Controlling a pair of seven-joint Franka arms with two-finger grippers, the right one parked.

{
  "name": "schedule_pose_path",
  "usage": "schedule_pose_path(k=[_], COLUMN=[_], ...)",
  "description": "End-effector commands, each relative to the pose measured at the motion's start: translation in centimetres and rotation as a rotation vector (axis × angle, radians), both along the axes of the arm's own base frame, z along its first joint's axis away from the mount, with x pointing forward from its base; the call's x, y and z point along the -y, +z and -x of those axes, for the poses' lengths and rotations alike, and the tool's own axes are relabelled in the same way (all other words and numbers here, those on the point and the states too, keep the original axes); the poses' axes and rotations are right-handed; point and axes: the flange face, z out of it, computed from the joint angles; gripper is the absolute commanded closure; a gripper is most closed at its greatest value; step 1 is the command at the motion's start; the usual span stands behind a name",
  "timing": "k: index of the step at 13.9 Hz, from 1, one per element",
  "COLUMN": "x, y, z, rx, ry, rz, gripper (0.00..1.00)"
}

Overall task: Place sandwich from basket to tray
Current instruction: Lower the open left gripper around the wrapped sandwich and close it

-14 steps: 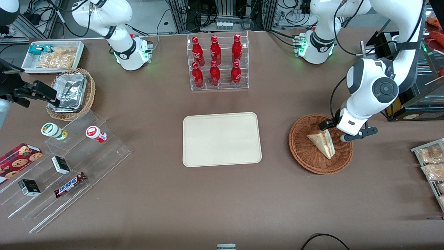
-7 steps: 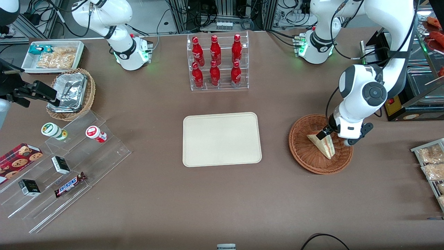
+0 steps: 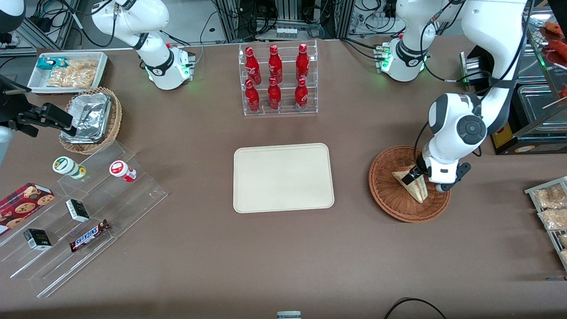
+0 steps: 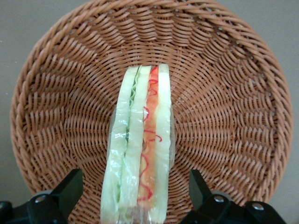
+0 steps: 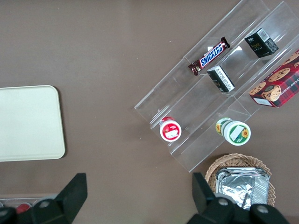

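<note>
The sandwich [image 3: 414,184] is seen lying in the round reddish-brown basket [image 3: 390,199], which sits on the brown table [image 3: 266,257] toward the working arm's end. In the left wrist view the sandwich [image 4: 138,149] stands on edge, its cut face up, with green and red filling visible between 3 pale bread layers; a clear wrap is noted around it. The woven floor of the basket [image 4: 224,93] is seen on all sides of it.

The gripper [image 3: 418,176] is positioned low over the basket, at the thick end of the sandwich. In the wrist view the gripper [image 4: 135,198] is spread wide: 1 finger [image 4: 70,186] is seen on each flank of the wedge, each with a clear gap to the bread. No contact is visible.

The cream tray [image 3: 283,177] is located at mid-table, well apart from the basket, toward the parked arm's end from it. A clear rack with 6 red bottles [image 3: 277,79] is noted farther from the front camera than the tray.
</note>
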Motion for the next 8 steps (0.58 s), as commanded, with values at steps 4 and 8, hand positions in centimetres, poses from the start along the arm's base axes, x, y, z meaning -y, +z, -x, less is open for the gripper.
schedule_pose_path(k=[4, 8], x=[-0.04, 0.04], y=[-0.98, -0.46], z=[0.01, -0.09], rx=[-0.001, -0.007], ry=[0.061, 0.065], rz=[0.004, 0.002], gripper=[0.49, 0.95])
